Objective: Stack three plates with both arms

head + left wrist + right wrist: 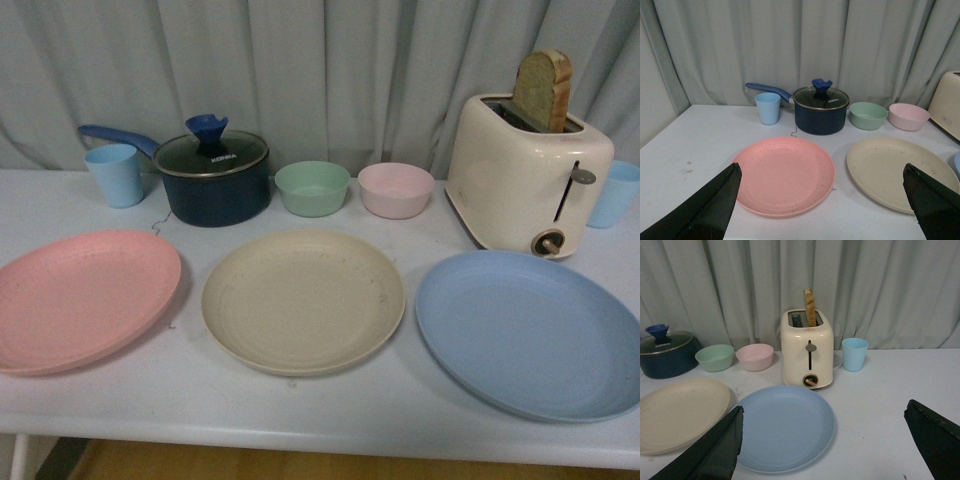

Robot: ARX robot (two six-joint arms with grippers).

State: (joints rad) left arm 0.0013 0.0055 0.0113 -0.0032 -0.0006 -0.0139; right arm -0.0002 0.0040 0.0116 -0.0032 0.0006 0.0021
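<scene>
Though likely light and stiff, the pink plate (85,295) at 8 o'clock, beige plate (303,298) at 6 and blue plate (525,330) at 4 lie flat, so pinch rims; left gripper (821,169) and right gripper (825,407) gape empty

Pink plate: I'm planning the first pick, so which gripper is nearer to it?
Left. The left gripper faces the pink plate close up; the right gripper faces the blue plate, with the pink one outside its view.
</scene>
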